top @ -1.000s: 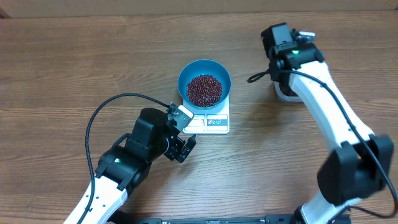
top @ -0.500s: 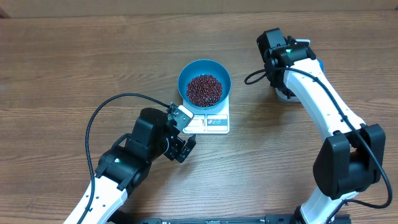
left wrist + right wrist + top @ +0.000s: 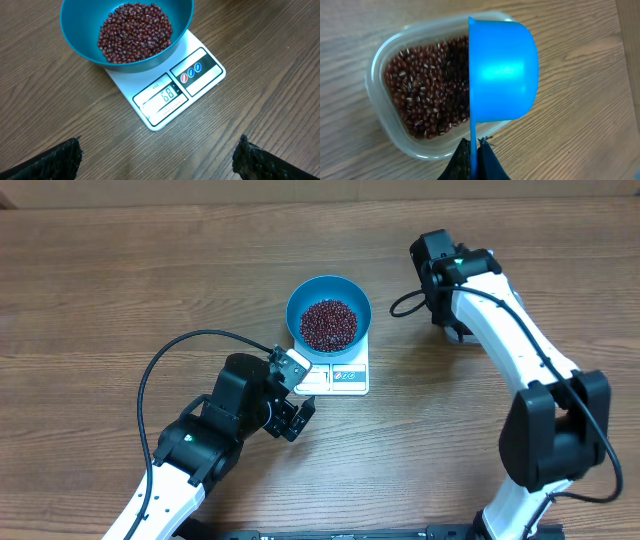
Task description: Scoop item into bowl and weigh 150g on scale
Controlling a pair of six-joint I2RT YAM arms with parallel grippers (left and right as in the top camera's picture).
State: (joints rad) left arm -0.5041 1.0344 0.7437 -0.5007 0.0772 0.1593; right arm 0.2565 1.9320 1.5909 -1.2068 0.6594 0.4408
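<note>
Wooden table point(image 3: 100, 270), overhead: blue bowl point(image 3: 294, 300) of red beans point(image 3: 328, 325) sat on white scale point(image 3: 348, 378) | left wrist: left gripper point(image 3: 157, 152) gaped, empty, near scale | right wrist: right gripper point(image 3: 472, 161) clenched handle of blue scoop point(image 3: 502, 70) above bean tub point(image 3: 379, 117); dip deep, lift level.

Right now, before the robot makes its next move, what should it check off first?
1. The bowl sits on the scale: ok.
2. Target weight reached: not ok; the display appears to read 68.
3. The right claw is shut on the scoop handle: ok.
4. The scoop is over the tub of beans: ok.
5. The scoop is loaded: cannot tell; only its outside shows.
6. The left claw is open and clear of the bowl: ok.
</note>
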